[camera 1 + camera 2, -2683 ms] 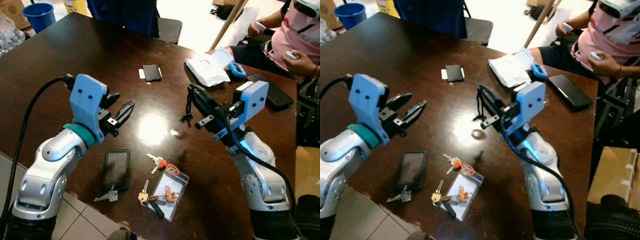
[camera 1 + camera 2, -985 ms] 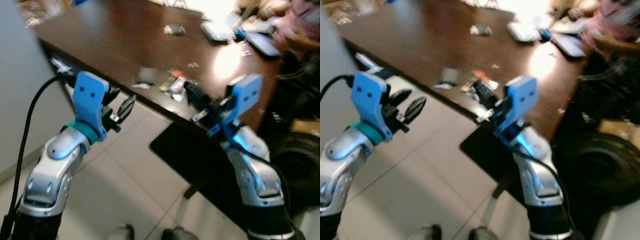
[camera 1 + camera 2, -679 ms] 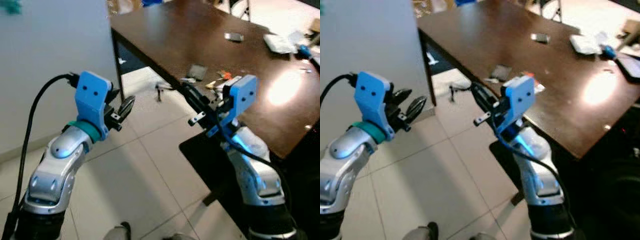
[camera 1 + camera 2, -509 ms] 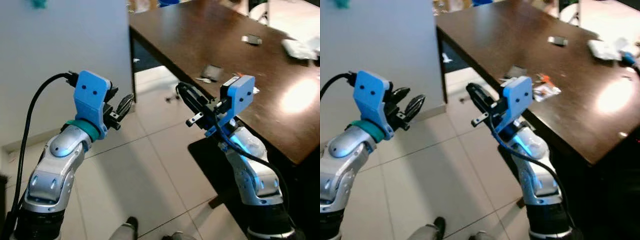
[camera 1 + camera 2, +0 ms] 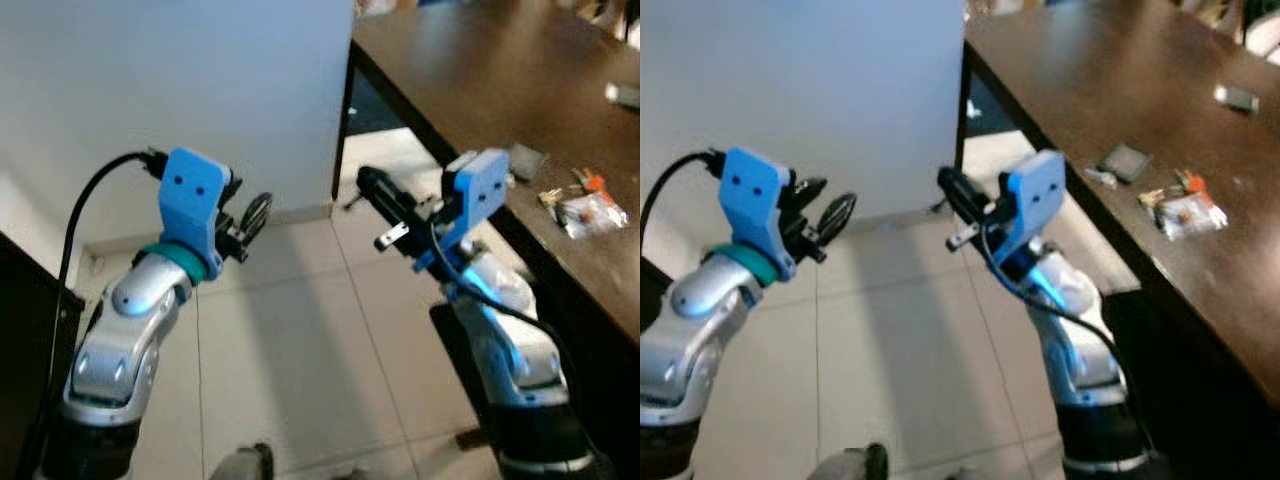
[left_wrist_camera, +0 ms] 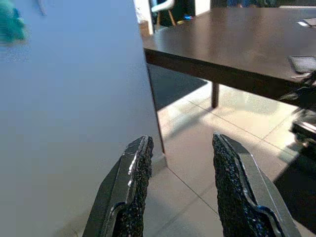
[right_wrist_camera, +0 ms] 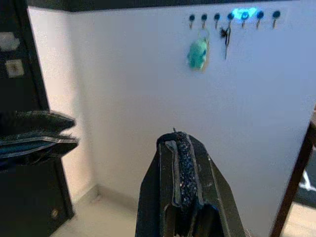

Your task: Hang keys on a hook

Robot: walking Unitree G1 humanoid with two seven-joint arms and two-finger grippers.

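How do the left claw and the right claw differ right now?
The left claw has its fingers spread apart; the right claw has its fingers pressed shut. The left claw faces the floor and table; the right claw faces the white wall with its hooks. Both are raised in front of the robot.

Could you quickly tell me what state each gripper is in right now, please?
Left gripper: open, holding nothing.
Right gripper: shut; it holds a black cord.

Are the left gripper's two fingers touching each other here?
Apart. The left wrist view shows the left gripper with floor plainly visible between its two black fingers; they hold nothing.
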